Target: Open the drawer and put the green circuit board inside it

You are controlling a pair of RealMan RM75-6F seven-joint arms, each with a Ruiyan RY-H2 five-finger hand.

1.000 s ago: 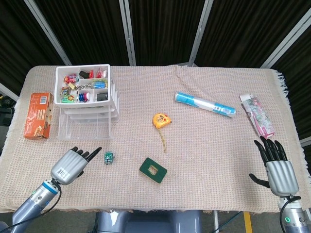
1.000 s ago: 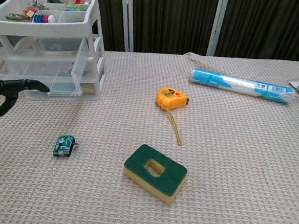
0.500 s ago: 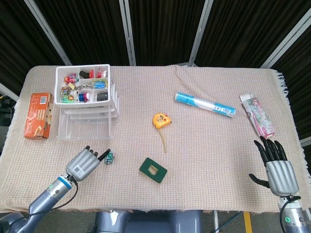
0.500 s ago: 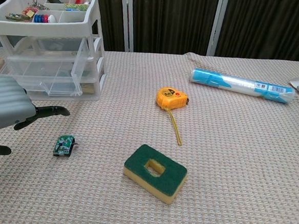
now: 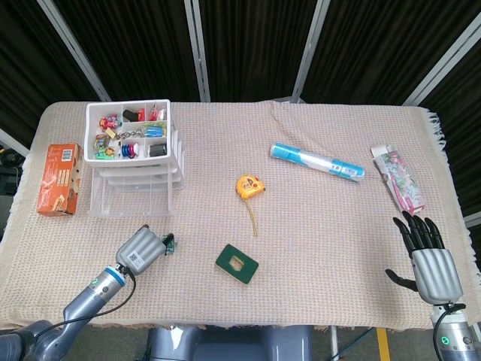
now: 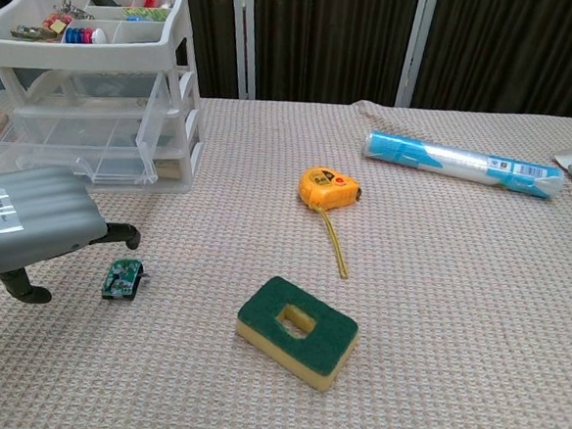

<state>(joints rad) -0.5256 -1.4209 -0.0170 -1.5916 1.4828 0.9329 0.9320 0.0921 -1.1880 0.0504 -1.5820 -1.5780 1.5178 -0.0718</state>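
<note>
The small green circuit board [image 6: 122,278] lies flat on the woven cloth, in front of the clear plastic drawer unit [image 5: 135,169]. A lower drawer [image 6: 103,167] of that unit stands pulled out toward me. My left hand [image 6: 25,221] hovers just left of the board, fingers bent down with their tips [image 6: 123,233] just behind it; it holds nothing. In the head view the left hand [image 5: 141,250] covers part of the board [image 5: 170,242]. My right hand [image 5: 430,259] hovers open, with its fingers spread, at the table's near right edge, seen only in the head view.
An orange box [image 5: 60,179] lies left of the drawer unit. A yellow tape measure [image 6: 329,188] and a green-and-yellow sponge [image 6: 297,331] sit mid-table. A blue-and-white tube [image 5: 316,162] and a printed packet [image 5: 398,179] lie at the far right.
My left hand has moved right up to the circuit board and its fingers have bent down near it. The right hand has not moved.
</note>
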